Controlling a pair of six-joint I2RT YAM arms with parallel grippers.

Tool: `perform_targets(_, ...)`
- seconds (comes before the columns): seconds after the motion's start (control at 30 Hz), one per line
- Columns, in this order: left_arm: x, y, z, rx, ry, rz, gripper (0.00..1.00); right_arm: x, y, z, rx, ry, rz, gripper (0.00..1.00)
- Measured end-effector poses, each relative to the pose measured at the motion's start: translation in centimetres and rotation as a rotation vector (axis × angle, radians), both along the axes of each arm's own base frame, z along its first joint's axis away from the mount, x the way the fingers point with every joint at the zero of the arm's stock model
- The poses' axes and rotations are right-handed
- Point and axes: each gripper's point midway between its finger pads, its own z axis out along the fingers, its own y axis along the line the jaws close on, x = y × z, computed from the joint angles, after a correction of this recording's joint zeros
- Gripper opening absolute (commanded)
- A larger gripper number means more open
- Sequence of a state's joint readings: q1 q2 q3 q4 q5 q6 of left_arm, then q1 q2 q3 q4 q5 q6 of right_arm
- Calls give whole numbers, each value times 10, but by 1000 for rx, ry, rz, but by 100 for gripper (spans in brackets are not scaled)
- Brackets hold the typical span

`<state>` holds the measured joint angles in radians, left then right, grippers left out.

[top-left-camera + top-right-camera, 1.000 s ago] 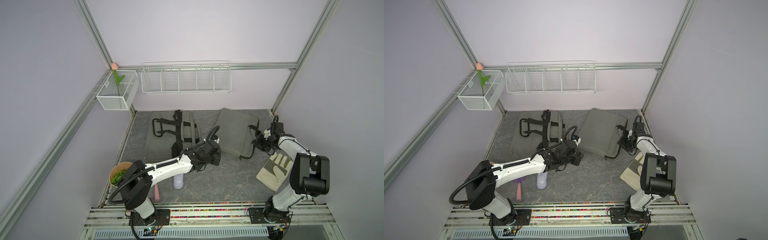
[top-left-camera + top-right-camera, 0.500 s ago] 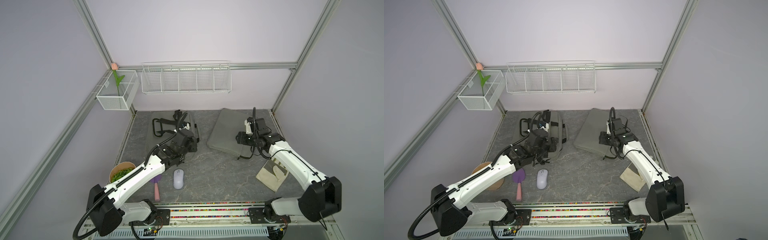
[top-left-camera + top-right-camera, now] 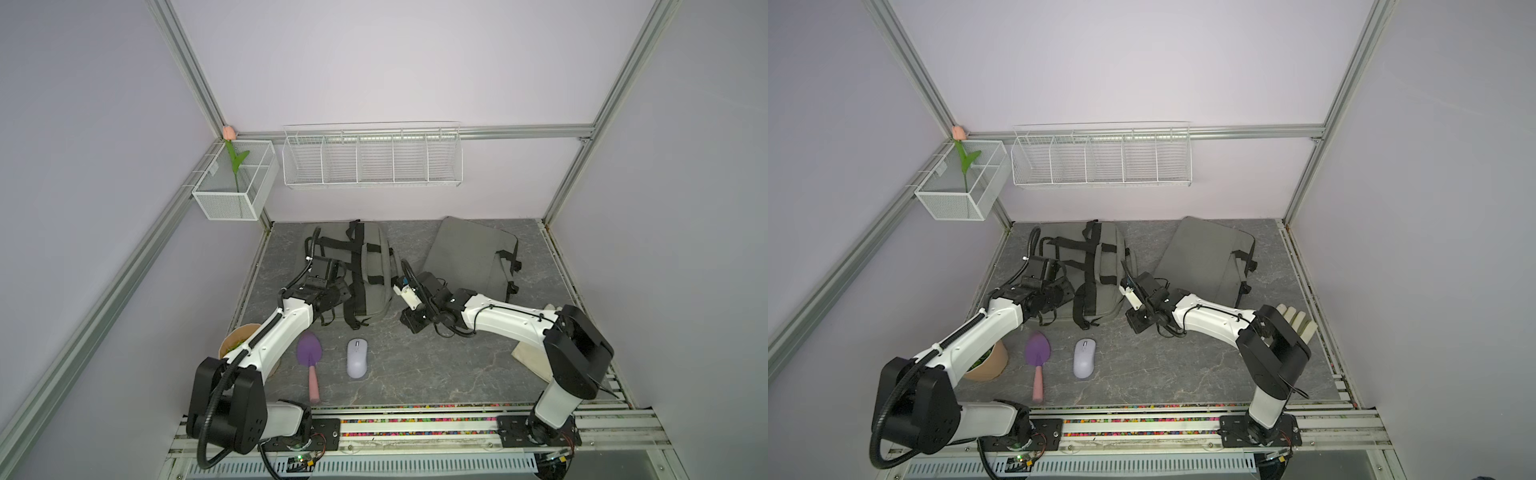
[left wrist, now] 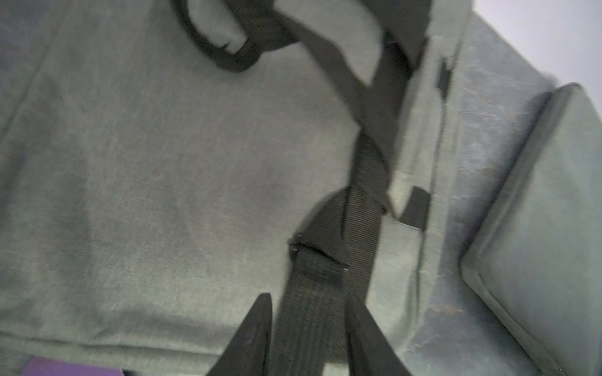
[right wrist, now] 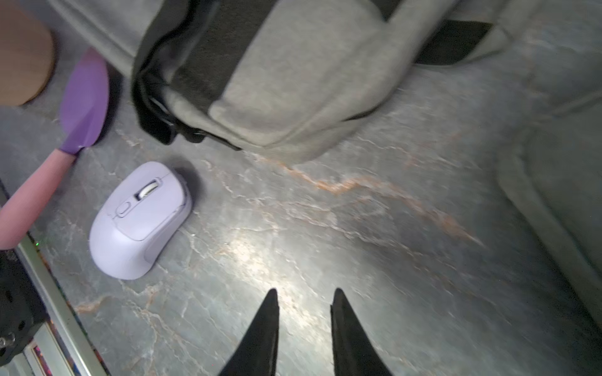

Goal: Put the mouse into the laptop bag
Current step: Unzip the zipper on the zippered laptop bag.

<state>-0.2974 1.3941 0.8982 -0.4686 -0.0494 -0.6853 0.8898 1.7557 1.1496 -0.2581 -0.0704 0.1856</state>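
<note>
The lilac mouse [image 3: 357, 357] [image 3: 1084, 358] [image 5: 140, 221] lies free on the grey marble tabletop near the front. The flat grey laptop bag [image 3: 465, 257] [image 3: 1204, 257] lies at the back right. A grey backpack [image 3: 374, 282] [image 4: 163, 162] with black straps lies left of it. My left gripper [image 4: 308, 294] [image 3: 338, 297] hovers low over the backpack's near left part, open, with a black strap running between its fingers. My right gripper [image 5: 306, 289] [image 3: 409, 328] is open and empty above bare tabletop between the two bags, right of and behind the mouse.
A purple trowel [image 3: 309, 357] with a pink handle lies just left of the mouse. A brown bowl of greens [image 3: 239, 338] stands under my left arm. A pale work glove [image 3: 1296, 324] lies at the right. Wire baskets [image 3: 372, 160] hang on the back wall.
My right gripper has swung from the laptop bag's handle to the tabletop between the bags. My left gripper has drawn back to the backpack's near strap, uncovering the mouse.
</note>
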Motion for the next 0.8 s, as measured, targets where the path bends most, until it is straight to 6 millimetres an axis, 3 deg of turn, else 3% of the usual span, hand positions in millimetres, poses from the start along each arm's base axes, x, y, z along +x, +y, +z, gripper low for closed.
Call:
perform_targets(0.17,6,1,-36,-45,88,21,38,-8,43,-15,16,-46,104,44)
perform_targets(0.37,21,1,-41,-120,70,38,38,0,81,-31,19,-98,148,49)
perform_targets(0.8,27,-1,-41,-160,35,27,37,39,103,-38,-39,-222,101,50)
